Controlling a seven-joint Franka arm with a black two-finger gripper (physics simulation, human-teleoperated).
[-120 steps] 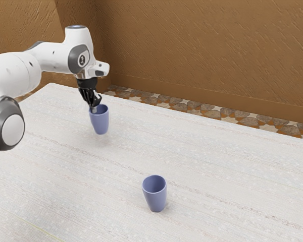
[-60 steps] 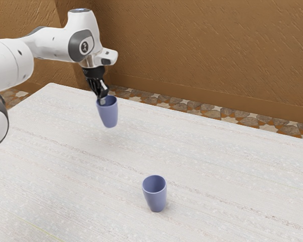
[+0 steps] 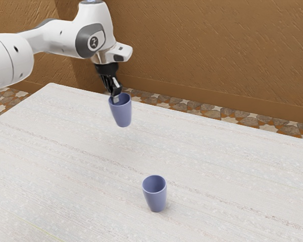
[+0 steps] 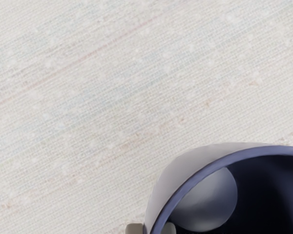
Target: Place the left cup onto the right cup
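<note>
Above the table (image 3: 232, 166), I have the gripper (image 3: 114, 95) pinched on the rim of the lifted cup (image 3: 120, 112), well apart from the standing cup (image 3: 154, 193); I judge this thin hold could let it swing or slip, landing off-centre and toppling both

a broad table (image 3: 232, 166) with a pale, whitish top streaked by fine grain lines fills the foreground. behind the table rises a back wall (image 3: 217, 45) of rough brown plaster scored with slanting strokes. it meets a side wall (image 3: 20, 15) of the same plaster in a corner beyond the table's far end. a plain brown baseboard (image 3: 217, 95) runs between the back wall and a strip of floor (image 3: 242, 118) laid in irregular brown and grey stones, just past the table's far edge. soft, even light lies across the table.
</note>
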